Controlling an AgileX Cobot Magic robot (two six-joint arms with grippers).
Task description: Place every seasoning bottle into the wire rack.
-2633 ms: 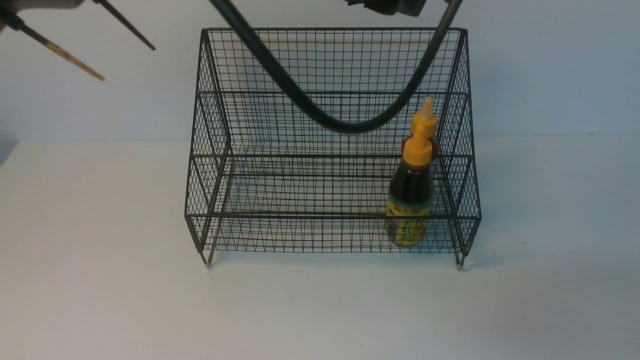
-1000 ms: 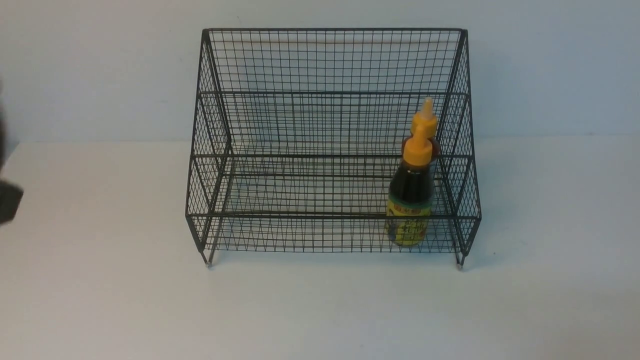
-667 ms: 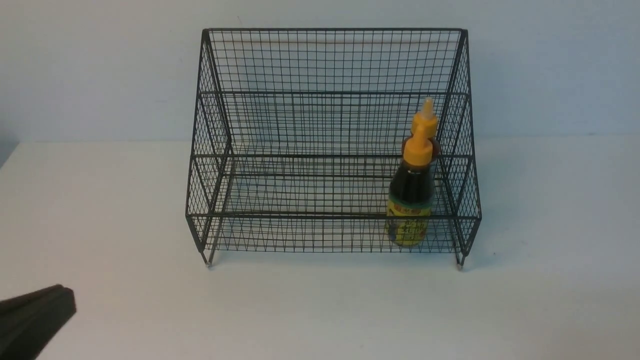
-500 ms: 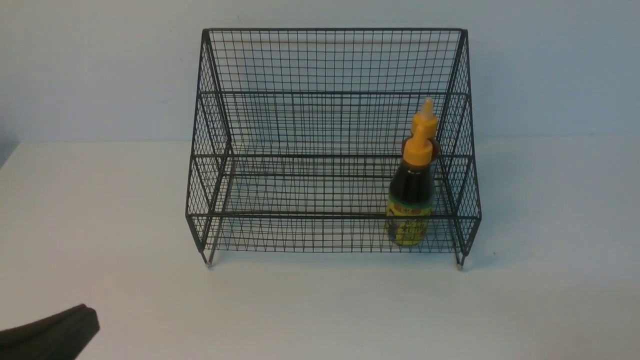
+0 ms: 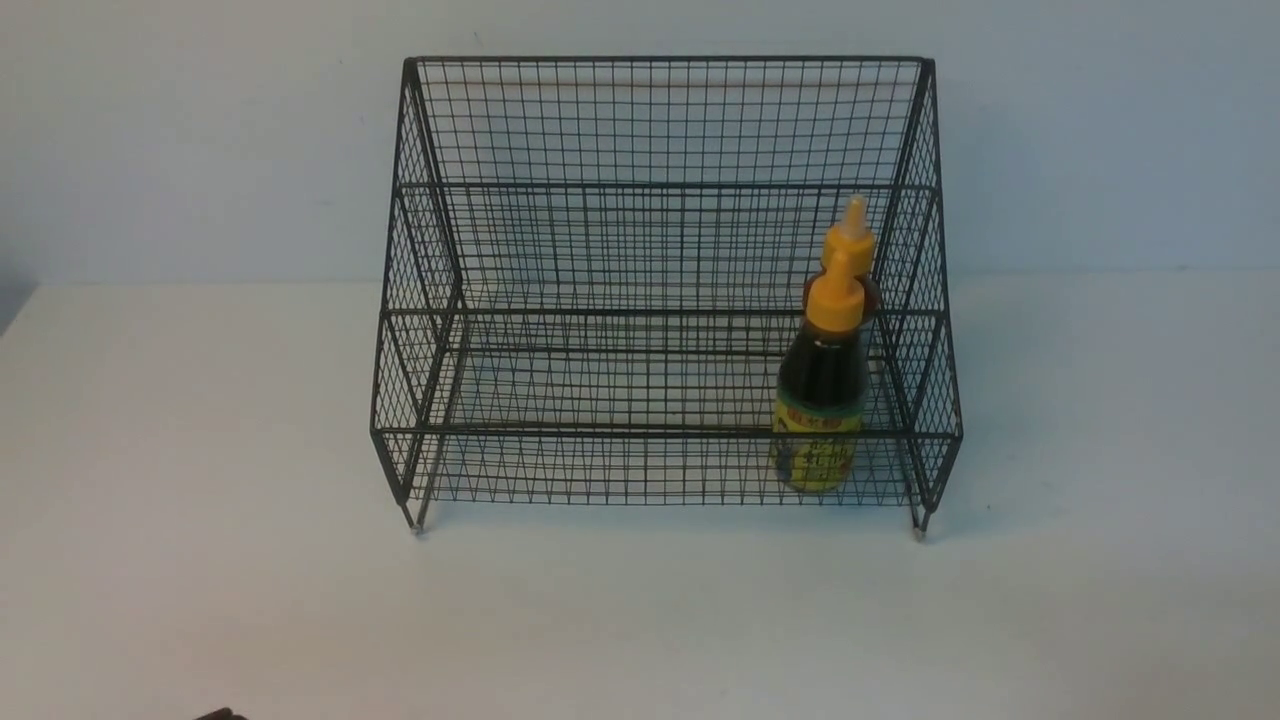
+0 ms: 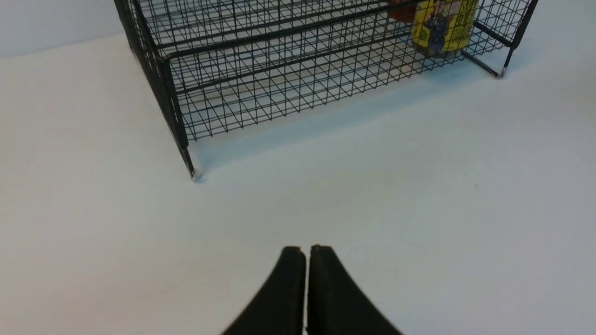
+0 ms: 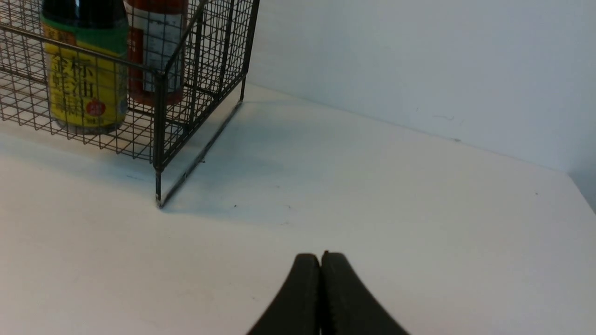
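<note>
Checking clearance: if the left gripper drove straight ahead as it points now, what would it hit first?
Probably the rack: its near front face. The left gripper, jaws shut, points across bare table toward it. Depth is unclear; a low line would touch table first.

The dark bottle (image 7: pixel 84 65) is showing large dark Chinese characters on its yellow label, among them 标 and 油, above a small red round mark. The red bottle's (image 7: pixel 156 46) white label print is staying too small to read.

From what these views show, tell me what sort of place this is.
Probably a lab test bench, not a kitchen: a bare white table, a plain wall, and one wire rack holding two seasoning bottles.
</note>
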